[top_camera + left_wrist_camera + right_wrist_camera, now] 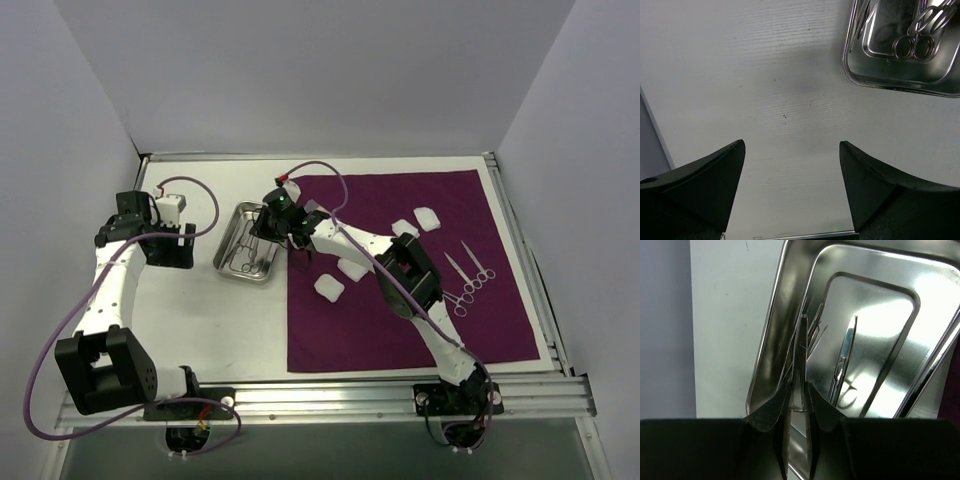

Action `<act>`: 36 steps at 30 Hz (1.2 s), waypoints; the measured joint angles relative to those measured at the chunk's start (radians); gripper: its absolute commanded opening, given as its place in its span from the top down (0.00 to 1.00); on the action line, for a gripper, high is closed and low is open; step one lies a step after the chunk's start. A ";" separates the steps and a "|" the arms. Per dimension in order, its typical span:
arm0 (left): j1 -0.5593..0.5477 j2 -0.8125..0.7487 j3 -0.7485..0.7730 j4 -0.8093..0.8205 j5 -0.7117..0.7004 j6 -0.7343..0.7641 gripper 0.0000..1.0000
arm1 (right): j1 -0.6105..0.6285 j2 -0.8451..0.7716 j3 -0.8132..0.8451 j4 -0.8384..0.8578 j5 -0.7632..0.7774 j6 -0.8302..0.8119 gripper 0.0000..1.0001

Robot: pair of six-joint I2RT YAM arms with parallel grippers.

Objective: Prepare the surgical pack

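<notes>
The steel tray [224, 262] sits on the white table just left of the dark purple cloth [400, 335]. My right gripper [270, 222] hovers over the tray, shut on a thin metal instrument [801, 347] that points down into the tray [769, 352]. Another instrument [842, 365] lies in the tray. My left gripper [168, 248] is open and empty over bare table, left of the tray [851, 70], where scissor handles [914, 44] show. Three scissor-like instruments [468, 280] and several white gauze pads [329, 288] lie on the cloth.
The right arm [400, 270] stretches across the cloth. A metal rail [350, 400] runs along the near table edge. White walls enclose the table at the back and sides.
</notes>
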 measured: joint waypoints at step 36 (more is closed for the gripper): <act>0.000 0.000 -0.002 0.006 0.000 0.000 0.14 | 0.029 0.060 0.351 -0.345 0.014 -0.238 0.66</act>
